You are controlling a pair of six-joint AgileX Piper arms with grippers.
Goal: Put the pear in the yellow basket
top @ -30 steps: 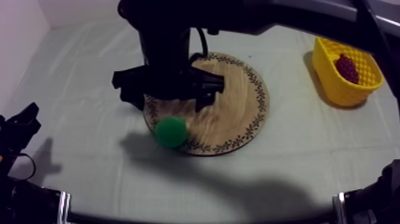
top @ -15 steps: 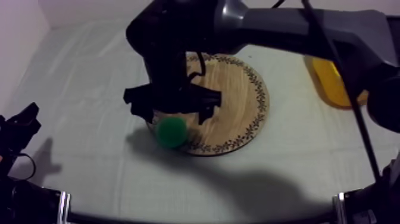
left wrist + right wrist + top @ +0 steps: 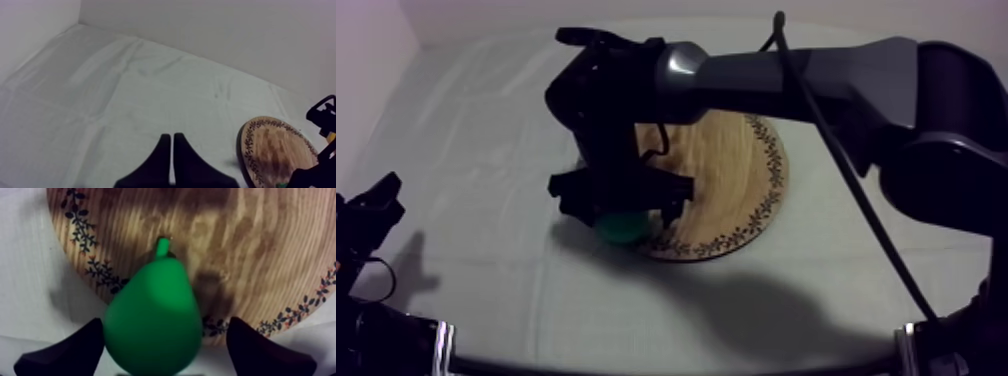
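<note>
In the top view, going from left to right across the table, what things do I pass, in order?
black two-fingered left gripper, low at the left side → green toy pear, on the board's left rim → round wooden board with a patterned rim

My left hand [image 3: 171,139] hangs over the bare table [image 3: 100,100], its two black fingers pressed together into a narrow wedge. The wooden board [image 3: 274,150] lies near it.
</note>
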